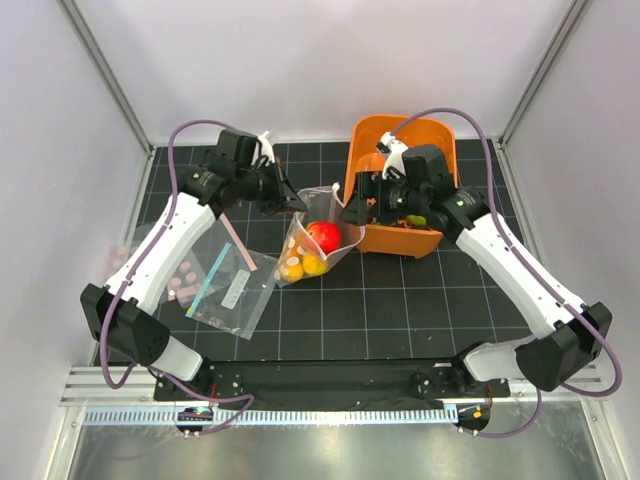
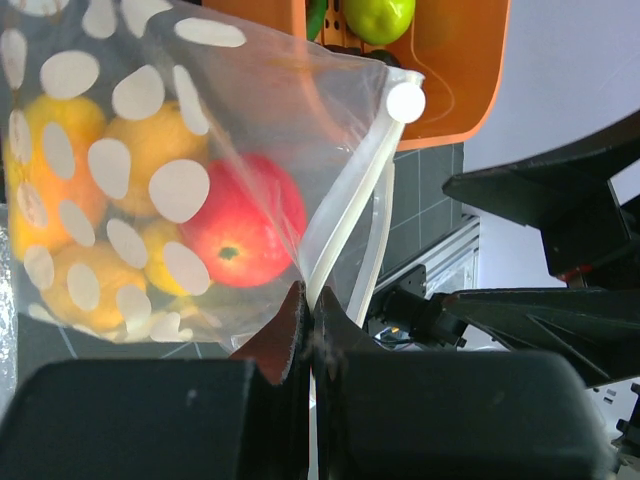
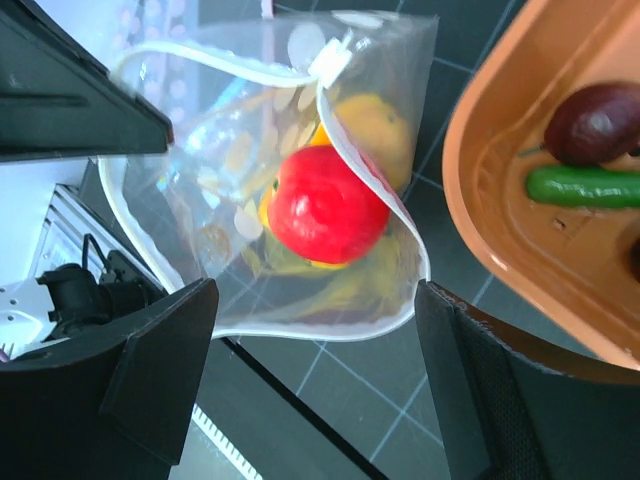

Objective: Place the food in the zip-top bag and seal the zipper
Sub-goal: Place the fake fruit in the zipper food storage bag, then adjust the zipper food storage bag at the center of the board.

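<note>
The zip-top bag (image 1: 318,240), clear with white dots, hangs mouth-up at the middle of the mat. Inside it lie a red apple (image 1: 323,236) and orange-yellow mangoes (image 1: 300,266). My left gripper (image 2: 310,300) is shut on the zipper (image 2: 350,205) at the bag's mouth edge (image 1: 298,206). In the right wrist view the apple (image 3: 327,205) shows through the open mouth. My right gripper (image 3: 315,300) stands open with the mouth's near rim between its fingers (image 3: 170,345). A dark purple piece (image 3: 600,120), a green piece (image 3: 585,185) and a lime (image 2: 378,15) lie in the orange basket (image 1: 428,135).
The orange basket (image 3: 500,230) stands right beside the bag, under the right arm. On the mat's left lie a clear bag with a teal strip (image 1: 232,288) and a pink-dotted bag (image 1: 182,275) with a pink edge (image 1: 238,245). White walls enclose the mat.
</note>
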### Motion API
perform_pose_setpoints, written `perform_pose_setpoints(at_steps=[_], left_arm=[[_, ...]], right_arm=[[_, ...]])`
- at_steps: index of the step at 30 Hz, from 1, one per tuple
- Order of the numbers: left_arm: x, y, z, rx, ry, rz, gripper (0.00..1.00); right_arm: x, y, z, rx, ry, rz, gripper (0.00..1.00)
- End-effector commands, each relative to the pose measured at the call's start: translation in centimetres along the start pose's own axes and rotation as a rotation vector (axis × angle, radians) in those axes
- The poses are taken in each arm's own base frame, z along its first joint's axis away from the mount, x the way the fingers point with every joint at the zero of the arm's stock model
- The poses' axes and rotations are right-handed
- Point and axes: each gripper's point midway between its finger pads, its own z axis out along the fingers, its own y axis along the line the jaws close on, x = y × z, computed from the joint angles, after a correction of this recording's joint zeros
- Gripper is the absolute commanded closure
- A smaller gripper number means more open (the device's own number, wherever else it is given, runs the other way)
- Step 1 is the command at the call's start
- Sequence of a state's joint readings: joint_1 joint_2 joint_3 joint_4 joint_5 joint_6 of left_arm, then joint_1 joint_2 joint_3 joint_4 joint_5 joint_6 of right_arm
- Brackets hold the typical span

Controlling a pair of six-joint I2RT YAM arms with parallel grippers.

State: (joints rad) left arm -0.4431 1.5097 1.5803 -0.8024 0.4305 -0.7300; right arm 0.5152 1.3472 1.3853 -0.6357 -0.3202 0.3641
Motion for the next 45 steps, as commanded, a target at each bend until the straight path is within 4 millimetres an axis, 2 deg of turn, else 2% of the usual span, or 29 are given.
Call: perform_pose_setpoints(at_steps=[1,5,8,11,12,14,15,17,19,21,22,24,26,27,29,30,34,37,39,41,42,45], left_arm=[[-1.7,-2.8,-1.6,0.091,-0.073,0.045,1.00],[-2.1,-3.4,-2.2,0.098,-0.084,0.053,1.00],[-2.4,-4.1,-3.0,0.111,-0.098,0.060,1.00],[-2.7,-4.9,-3.7,0.126,-0.116,0.063,1.00],[-2.8,-5.0,-4.0,0.128,-0.120,0.061,1.00],[-3.0,-5.5,-4.5,0.136,-0.135,0.067,1.00],[-3.0,-5.5,-4.6,0.134,-0.138,0.071,1.00],[-2.9,-4.8,-4.4,0.111,-0.139,0.068,1.00],[-2.1,-3.4,-3.4,0.080,-0.113,0.061,1.00],[-1.4,-2.1,-2.5,0.054,-0.088,0.051,1.00],[-1.0,-1.7,-2.2,0.046,-0.077,0.049,1.00],[0.1,-0.2,-1.2,0.023,-0.046,0.031,1.00],[0.6,0.3,-1.0,0.013,-0.037,0.029,1.00],[0.5,0.1,-1.4,0.014,-0.045,0.037,1.00],[-0.2,0.2,-2.1,-0.018,-0.079,0.069,1.00],[-0.8,-0.4,-3.3,-0.036,-0.092,0.086,1.00],[-2.6,-0.1,-6.0,-0.166,-0.127,0.168,1.00],[-2.2,1.4,-6.7,-0.254,-0.109,0.190,1.00],[-1.8,1.6,-6.5,-0.251,-0.097,0.183,1.00],[-0.8,1.4,-6.0,-0.205,-0.070,0.160,1.00],[-1.0,0.9,-5.6,-0.171,-0.088,0.140,1.00],[-0.1,0.6,-4.5,-0.124,-0.059,0.121,1.00]], right_arm=[[1.2,-0.8,-1.4,0.061,0.019,0.008,0.14],[2.9,-2.2,-0.5,0.114,0.071,0.060,0.20],[3.1,-2.4,0.3,0.112,0.094,0.077,0.23],[3.0,-2.2,0.8,0.106,0.109,0.086,0.30],[2.9,-2.1,0.8,0.100,0.110,0.086,0.40],[2.2,-1.5,0.5,0.078,0.095,0.077,0.52],[2.0,-1.3,0.4,0.076,0.091,0.080,0.68],[0.8,-0.7,-0.4,0.071,0.063,0.071,0.88],[-0.9,0.3,-1.9,0.067,0.020,0.056,0.99],[-2.4,1.4,-2.9,0.047,-0.011,0.039,0.99],[-4.0,2.5,-4.0,0.022,-0.054,0.020,0.99],[-5.6,4.8,-5.2,-0.063,-0.097,-0.011,0.99],[-6.4,6.5,-5.6,-0.123,-0.126,-0.038,0.99],[-6.5,6.7,-5.6,-0.132,-0.133,-0.044,0.99],[-5.8,5.8,-4.6,-0.108,-0.111,-0.032,0.99],[-5.4,4.9,-4.0,-0.069,-0.097,-0.022,0.99],[-2.2,1.6,-2.0,0.054,0.012,0.031,0.99],[-0.9,-0.5,-1.5,0.150,0.043,0.058,0.99],[-0.6,-1.3,-1.3,0.184,0.060,0.056,0.99],[-0.4,-0.9,-1.1,0.163,0.080,0.054,0.99],[-0.4,-0.3,-1.0,0.133,0.084,0.052,0.99],[-2.1,3.2,-0.7,-0.039,0.019,0.036,0.99]])
